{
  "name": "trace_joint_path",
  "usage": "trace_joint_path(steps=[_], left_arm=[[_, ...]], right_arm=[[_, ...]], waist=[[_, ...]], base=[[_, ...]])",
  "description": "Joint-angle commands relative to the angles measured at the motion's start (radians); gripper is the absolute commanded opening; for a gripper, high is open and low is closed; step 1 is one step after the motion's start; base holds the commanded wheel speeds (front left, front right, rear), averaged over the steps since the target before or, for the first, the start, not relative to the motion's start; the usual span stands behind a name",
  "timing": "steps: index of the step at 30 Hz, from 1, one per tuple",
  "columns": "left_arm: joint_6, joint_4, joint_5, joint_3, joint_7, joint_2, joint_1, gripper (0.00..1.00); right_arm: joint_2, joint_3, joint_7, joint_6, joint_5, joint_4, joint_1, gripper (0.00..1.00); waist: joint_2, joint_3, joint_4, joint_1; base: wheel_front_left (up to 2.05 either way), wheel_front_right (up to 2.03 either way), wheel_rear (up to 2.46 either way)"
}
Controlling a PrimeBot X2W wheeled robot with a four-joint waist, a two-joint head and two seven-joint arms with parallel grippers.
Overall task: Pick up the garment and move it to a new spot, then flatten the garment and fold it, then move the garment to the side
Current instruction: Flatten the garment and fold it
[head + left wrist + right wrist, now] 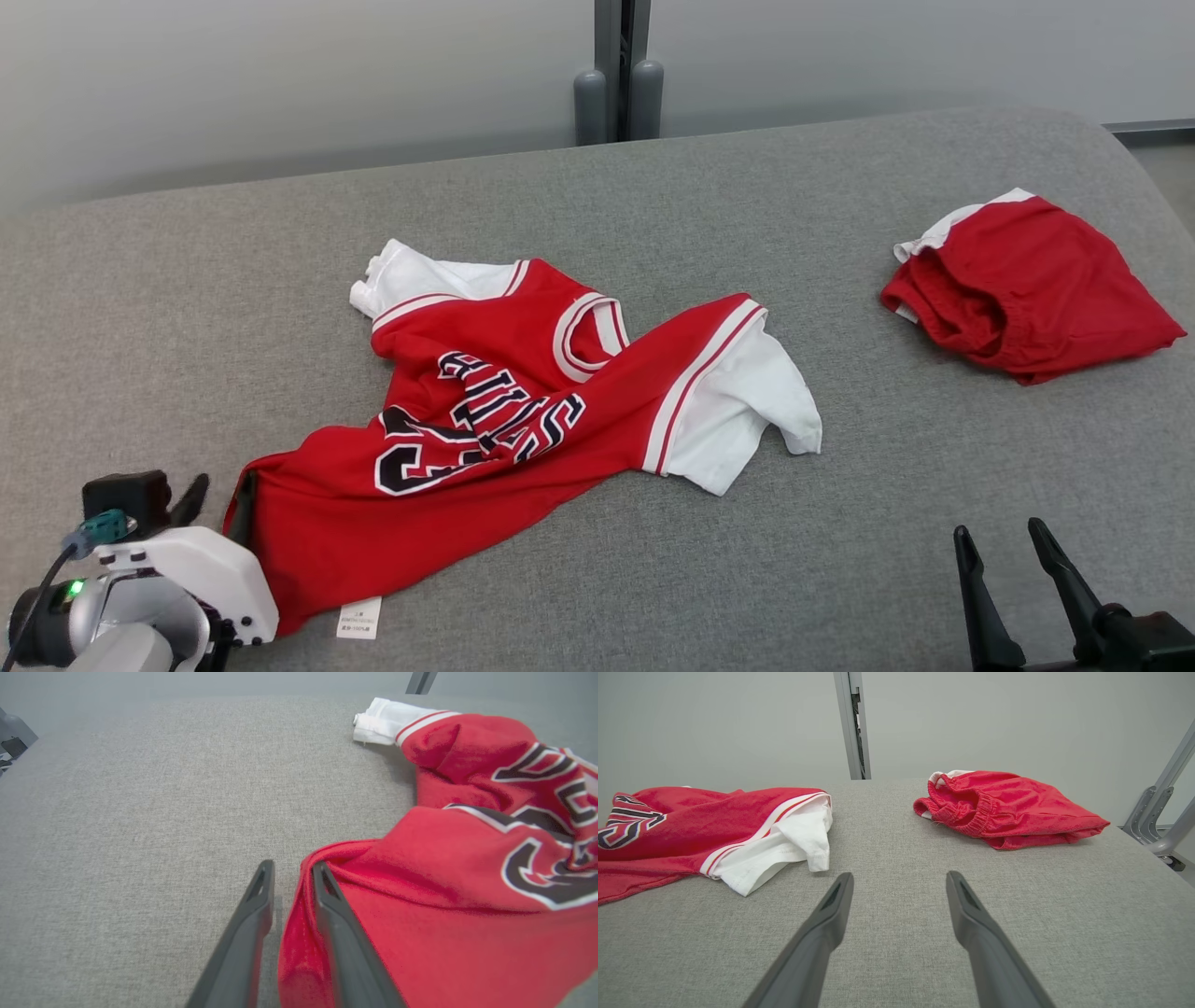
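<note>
The garment (523,411), a red jersey T-shirt with white sleeves and black lettering, lies crumpled on the grey table (747,205), left of centre. My left gripper (217,495) is at its lower left corner. In the left wrist view the garment (444,868) has its red hem edge lying between the two fingers of the left gripper (292,868). The jaws stand a little apart, and a strip of table shows between one finger and the cloth. My right gripper (999,532) rests open at the lower right, clear of the garment (691,826). In its own wrist view the right gripper (899,877) holds nothing.
A smaller red cloth piece (1027,289) with a white edge lies bunched at the table's right side, also seen as the red cloth piece (1008,807). A grey post (618,75) stands behind the far edge, against a pale wall.
</note>
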Motion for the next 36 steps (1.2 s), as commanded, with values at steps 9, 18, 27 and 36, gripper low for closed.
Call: trace_joint_path(steps=[9, 18, 27, 36], left_arm=[[0.045, -0.003, -0.003, 0.121, -0.217, -0.011, 0.135, 1.0], [0.051, -0.346, 0.287, 0.377, -0.23, -0.19, 0.385, 1.0], [-0.133, -0.388, 0.518, 0.513, -0.23, -0.391, 0.549, 1.0], [-0.261, -0.381, 0.629, 0.627, -0.23, -0.451, 0.579, 1.0]], right_arm=[[-0.007, -0.039, -0.004, 0.0, -0.004, -0.016, 0.04, 1.0], [-0.007, -0.1, -0.004, 0.0, -0.044, -0.071, 0.025, 1.0], [-0.007, -0.121, -0.004, 0.0, -0.053, -0.054, 0.02, 1.0], [-0.007, -0.131, -0.004, 0.0, -0.048, 0.001, 0.046, 1.0]], waist=[[0.0, -0.041, 0.016, 0.0], [0.0, -0.107, 0.077, 0.0], [0.0, -0.16, 0.102, 0.0], [0.0, -0.177, 0.112, 0.0]], base=[[0.0, 0.0, 0.0], [0.0, 0.0, 0.0], [0.0, 0.0, 0.0], [0.0, 0.0, 0.0]])
